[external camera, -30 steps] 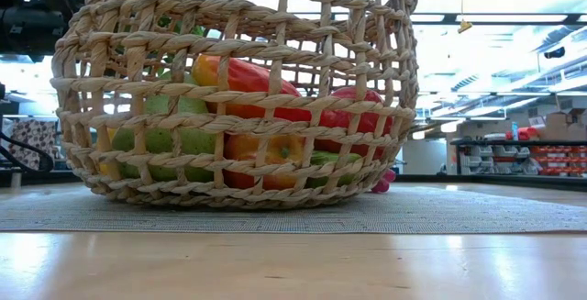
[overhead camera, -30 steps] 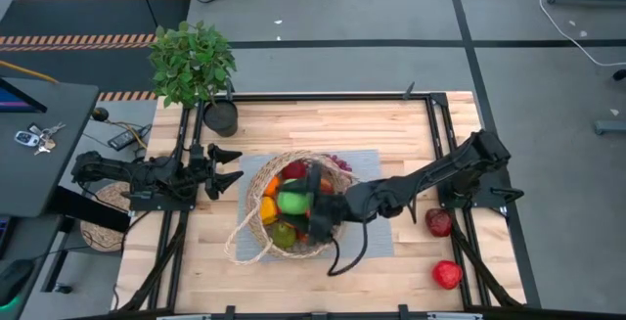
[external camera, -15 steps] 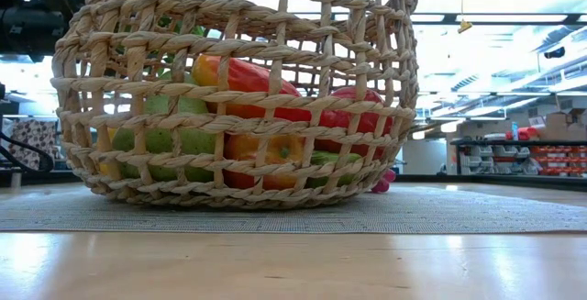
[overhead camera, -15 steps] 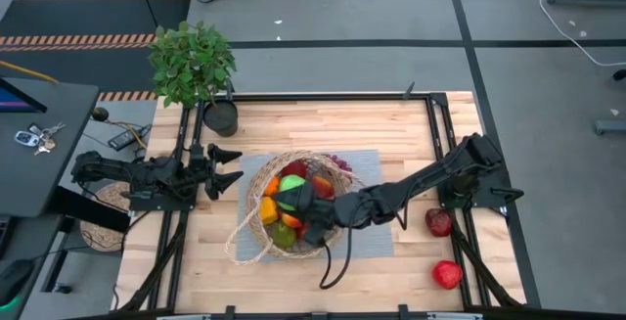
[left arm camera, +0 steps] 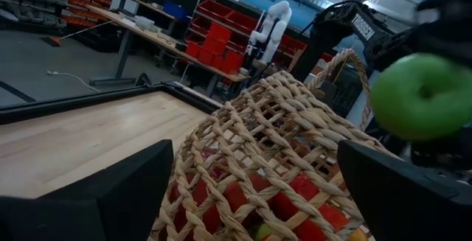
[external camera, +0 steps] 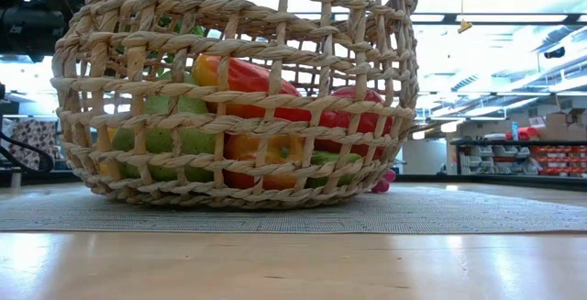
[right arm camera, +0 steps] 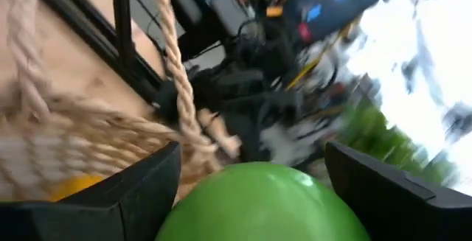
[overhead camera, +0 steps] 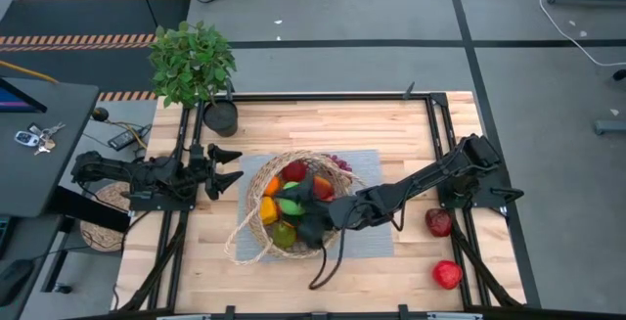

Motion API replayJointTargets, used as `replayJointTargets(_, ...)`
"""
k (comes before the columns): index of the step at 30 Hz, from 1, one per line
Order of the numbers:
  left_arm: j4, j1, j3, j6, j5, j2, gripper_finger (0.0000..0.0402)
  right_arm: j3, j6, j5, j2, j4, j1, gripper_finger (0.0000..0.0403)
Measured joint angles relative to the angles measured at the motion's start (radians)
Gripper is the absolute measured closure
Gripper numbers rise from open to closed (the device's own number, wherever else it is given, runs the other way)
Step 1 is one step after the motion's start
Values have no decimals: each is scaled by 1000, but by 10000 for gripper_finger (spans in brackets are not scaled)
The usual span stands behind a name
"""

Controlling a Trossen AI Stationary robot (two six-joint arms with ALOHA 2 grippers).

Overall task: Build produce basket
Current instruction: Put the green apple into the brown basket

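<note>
Right gripper gripping green apple over basket at bench middle; left gripper waiting open near left edge.

Bright, even light overhead. Ceiling lights glare white behind the basket. The right wrist view is motion-blurred

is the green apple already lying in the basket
No, the right gripper holds the green apple between its fingers, above the basket, not down among the fruit inside.
</note>
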State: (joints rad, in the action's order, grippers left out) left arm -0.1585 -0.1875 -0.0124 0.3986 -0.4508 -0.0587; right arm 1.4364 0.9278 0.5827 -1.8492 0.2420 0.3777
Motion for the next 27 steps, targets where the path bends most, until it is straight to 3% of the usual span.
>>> replayJointTargets(4,0,0,0,0,0,0,12,0,-298,-2,0,-93,-24,66)
replayJointTargets(9,0,0,0,0,0,0,12,0,-507,-10,0,-148,-46,65)
replayJointTargets(23,0,0,0,0,0,0,12,0,-736,-30,0,-147,-62,65)
replayJointTargets(27,0,0,0,0,0,0,12,0,-766,-87,0,-155,-68,65)
